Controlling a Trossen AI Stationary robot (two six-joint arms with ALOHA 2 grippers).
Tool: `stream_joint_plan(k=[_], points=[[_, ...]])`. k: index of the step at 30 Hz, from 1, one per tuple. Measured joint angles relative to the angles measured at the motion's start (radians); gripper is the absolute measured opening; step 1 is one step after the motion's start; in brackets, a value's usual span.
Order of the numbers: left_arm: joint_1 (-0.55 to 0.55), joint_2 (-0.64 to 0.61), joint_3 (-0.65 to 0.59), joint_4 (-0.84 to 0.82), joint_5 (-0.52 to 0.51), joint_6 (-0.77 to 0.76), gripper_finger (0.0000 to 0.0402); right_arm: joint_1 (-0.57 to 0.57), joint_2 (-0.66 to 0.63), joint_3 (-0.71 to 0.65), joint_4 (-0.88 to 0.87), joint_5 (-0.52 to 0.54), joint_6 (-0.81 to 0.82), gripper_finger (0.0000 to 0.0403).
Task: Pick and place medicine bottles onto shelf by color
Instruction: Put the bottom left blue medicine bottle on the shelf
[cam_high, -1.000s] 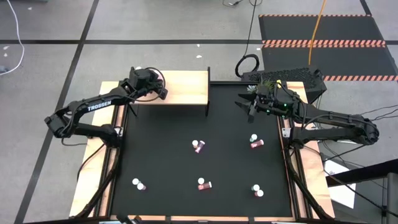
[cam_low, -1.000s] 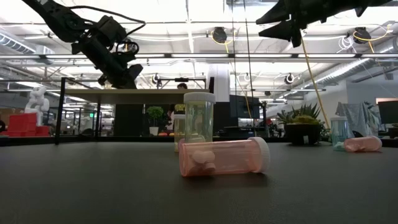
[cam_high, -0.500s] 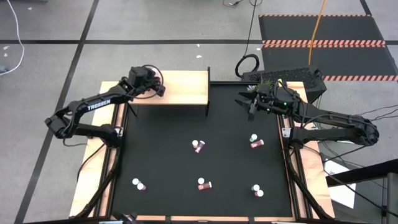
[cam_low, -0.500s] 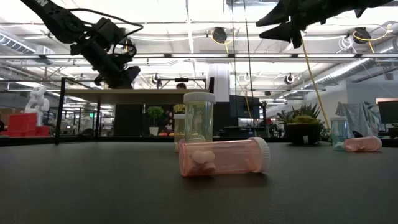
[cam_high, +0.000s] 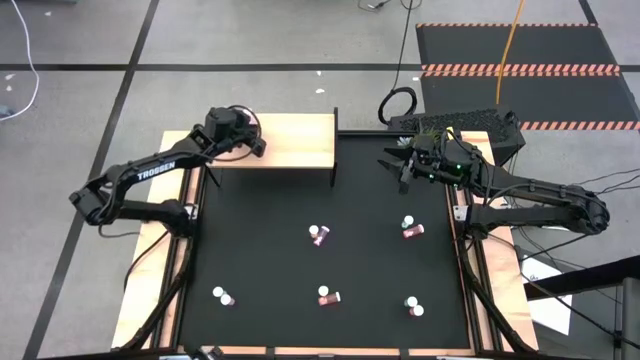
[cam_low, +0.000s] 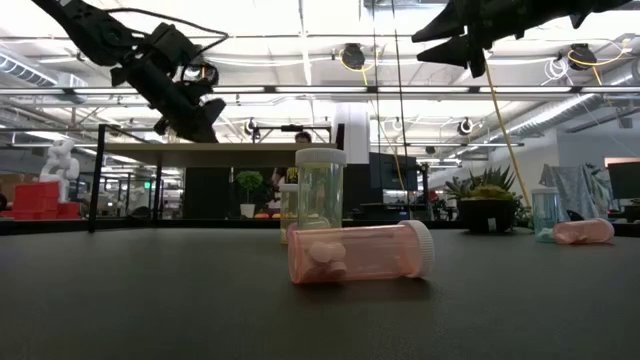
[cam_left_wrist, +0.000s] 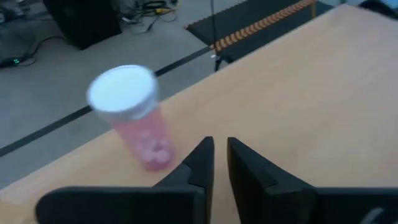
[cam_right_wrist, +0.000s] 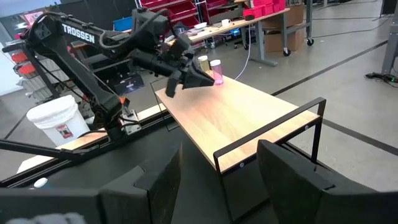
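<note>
The shelf (cam_high: 290, 140) is a light-wood board with a thin black frame at the table's far left. A pink, white-capped bottle (cam_left_wrist: 134, 118) stands upright on it, just beside my left gripper (cam_left_wrist: 219, 142), which hovers shut over the shelf's left part (cam_high: 258, 147). In the right wrist view that pink bottle (cam_right_wrist: 216, 71) stands next to a yellowish one (cam_right_wrist: 202, 64). My right gripper (cam_right_wrist: 221, 149) is open in the air near the table's far right (cam_high: 392, 165). Several more bottles stand or lie on the black mat, among them one pair (cam_high: 318, 235) and another (cam_high: 409, 228).
A pink bottle (cam_low: 360, 252) lies on its side close to the low camera, with a pale upright bottle (cam_low: 320, 190) behind it. A small potted plant (cam_low: 488, 205) and a bulky black box sit at the far right. Wooden rails run along the mat's sides.
My left gripper has drawn back a little toward the table's far left and risen slightly above the shelf. The pink bottle stays standing on the board.
</note>
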Motion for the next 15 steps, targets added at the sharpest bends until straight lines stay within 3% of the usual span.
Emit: stream_joint_plan(k=[4, 10, 15], points=[[-0.057, -0.092, 0.026, -0.139, 0.0, -0.041, 0.0098, 0.0, 0.0, 0.0, 0.0, -0.024, 0.006, 0.0203], [-0.219, -0.256, 0.212, -0.595, 0.001, -0.069, 0.017, 0.003, 0.0, 0.0, 0.001, -0.033, 0.045, 0.0203], [-0.406, -0.285, 0.401, -0.951, 0.008, -0.147, 0.0182, 0.003, 0.004, 0.0, 0.006, -0.127, 0.035, 0.0203]])
